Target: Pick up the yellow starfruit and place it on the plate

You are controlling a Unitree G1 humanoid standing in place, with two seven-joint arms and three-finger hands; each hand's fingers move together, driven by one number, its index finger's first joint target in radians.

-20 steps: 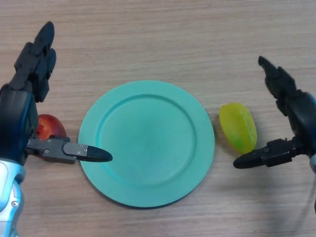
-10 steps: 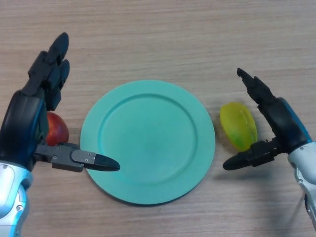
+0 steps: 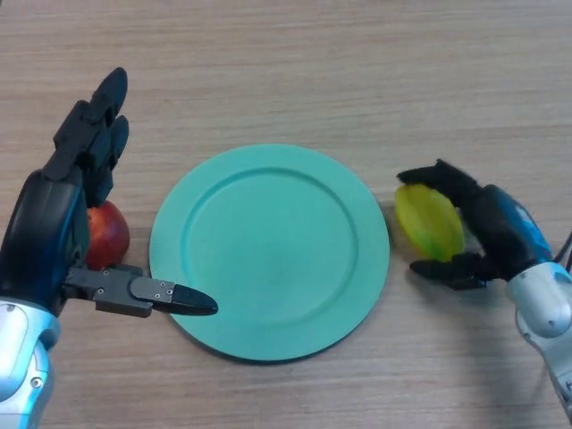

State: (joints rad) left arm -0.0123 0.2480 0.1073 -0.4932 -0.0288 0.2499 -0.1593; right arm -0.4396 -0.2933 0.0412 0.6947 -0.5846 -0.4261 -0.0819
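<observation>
The yellow starfruit [image 3: 429, 222] lies on the wooden table just right of the teal plate [image 3: 268, 250], which has nothing on it. My right hand [image 3: 500, 234] is at the fruit's right side, with its fingers curled over the far end and its thumb against the near end. The fruit still rests on the table. My left hand [image 3: 49, 232] is open at the left, its fingers straight and pointing away, its thumb reaching over the plate's left rim.
A red apple [image 3: 107, 234] sits on the table left of the plate, partly hidden under my left hand. The wooden table [image 3: 295, 71] stretches beyond the plate.
My right hand has moved left and its fingers have curled round the starfruit, where before they were spread apart beside it. My left hand has barely moved.
</observation>
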